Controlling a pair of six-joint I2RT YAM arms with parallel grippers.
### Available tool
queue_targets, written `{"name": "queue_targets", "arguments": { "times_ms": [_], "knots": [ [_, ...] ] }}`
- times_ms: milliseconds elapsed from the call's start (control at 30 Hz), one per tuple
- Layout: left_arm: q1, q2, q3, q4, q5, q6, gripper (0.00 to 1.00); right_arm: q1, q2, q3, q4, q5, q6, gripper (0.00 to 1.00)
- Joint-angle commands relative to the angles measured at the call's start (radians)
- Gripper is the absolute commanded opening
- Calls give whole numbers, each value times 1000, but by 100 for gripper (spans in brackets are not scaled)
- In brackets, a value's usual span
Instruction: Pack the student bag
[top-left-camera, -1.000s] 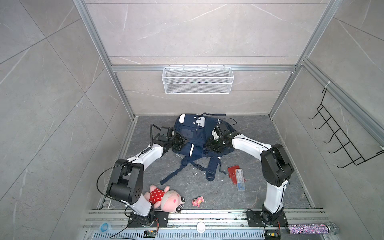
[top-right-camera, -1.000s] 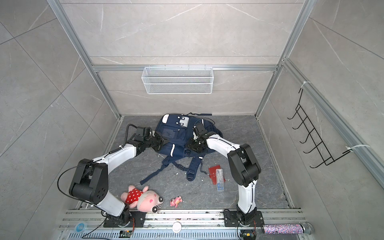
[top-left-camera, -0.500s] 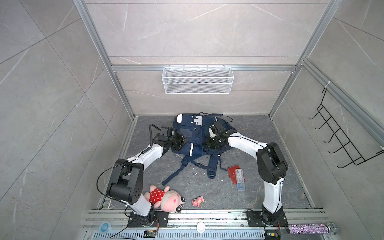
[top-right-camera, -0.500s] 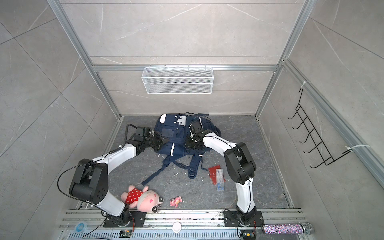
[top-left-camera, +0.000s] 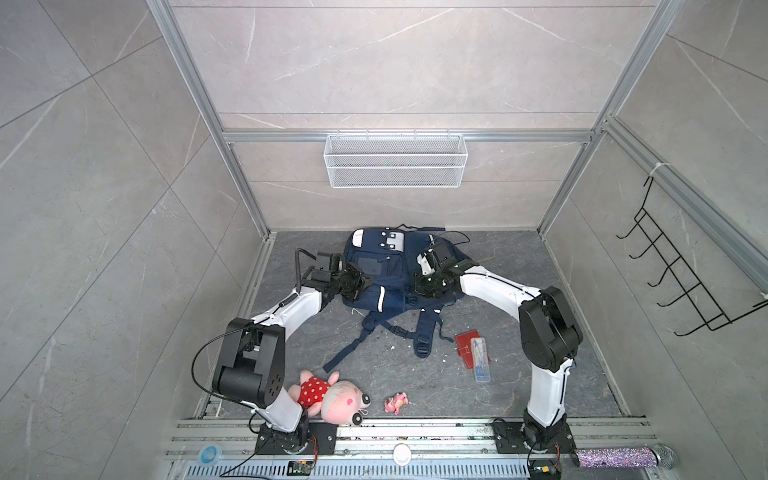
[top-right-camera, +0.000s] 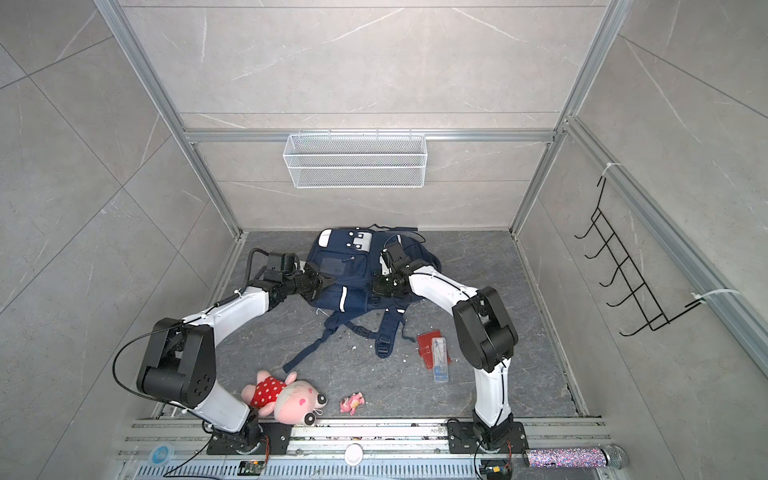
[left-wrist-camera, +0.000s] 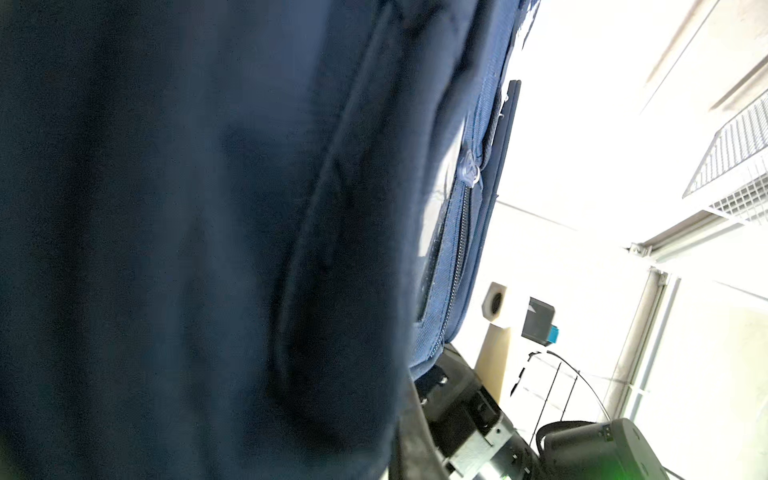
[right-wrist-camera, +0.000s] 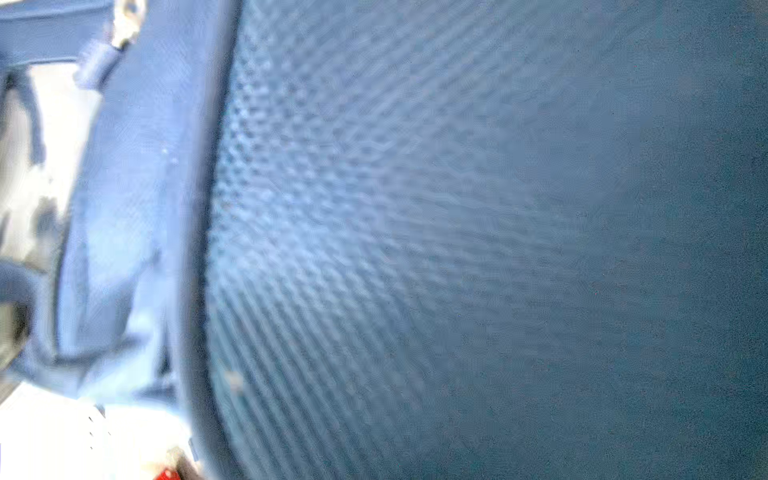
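The student bag lies flat at the back of the bench, your left claw and right claw both closed tight against its sides; whether they pinch fabric is hidden. You're likely moving it: next, lift it.

TWIN EYES, TWO WRISTS: Both top views hang high over the aluminium front rail, looking steeply down toward the white wire-mesh basket. Set side by side, they share almost the whole grey stone-look floor. The left wrist camera looks out beyond the left gripper, hard against the large navy-blue fabric backpack, with the basket far beyond. The right wrist camera sits closer still, filled with blurred navy mesh.
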Motion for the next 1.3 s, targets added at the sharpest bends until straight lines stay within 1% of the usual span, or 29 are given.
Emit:
{"name": "queue_targets", "arguments": {
  "times_ms": [0, 200, 333, 467, 600, 700, 800, 867, 900, 933, 967, 1000, 1133, 1200, 1267],
  "knots": [
    [81, -101, 31, -37, 68, 101, 0, -77, -66, -38, -38, 122, -65, 0],
    [125, -73, 57, -60, 58, 162, 0, -104, -138, -93, -82, 154, -94, 0],
    [156, -42, 79, -84, 38, 213, 0, -119, -187, -124, -137, 212, -132, 0],
    [191, -12, 101, -82, 29, 234, 0, -139, -238, -160, -180, 261, -184, 0],
    [201, 20, 164, -132, 9, 309, 0, -173, -266, -179, -213, 286, -228, 0],
    [202, 43, 196, -167, -26, 365, 0, -182, -276, -171, -238, 306, -273, 0],
    [206, 94, 229, -167, -23, 409, 0, -182, -275, -156, -260, 290, -339, 0],
    [202, 142, 269, -169, -3, 436, 0, -170, -277, -158, -245, 248, -367, 0],
    [200, 165, 284, -174, 2, 446, 3, -158, -277, -158, -240, 234, -377, 0],
    [198, 185, 304, -188, 6, 456, 29, -143, -273, -152, -241, 223, -389, 0],
    [196, 193, 320, -205, 2, 464, 60, -127, -271, -146, -240, 216, -397, 0],
    [192, 196, 336, -228, -7, 473, 99, -107, -267, -138, -239, 206, -402, 0],
    [171, 164, 371, -337, -39, 502, 100, -41, -250, -103, -211, 155, -378, 0],
    [144, 129, 357, -374, -39, 500, 100, -7, -231, -71, -206, 142, -359, 0],
    [97, 89, 330, -413, -29, 494, 98, 27, -206, -34, -204, 128, -338, 0]
  ]
}}
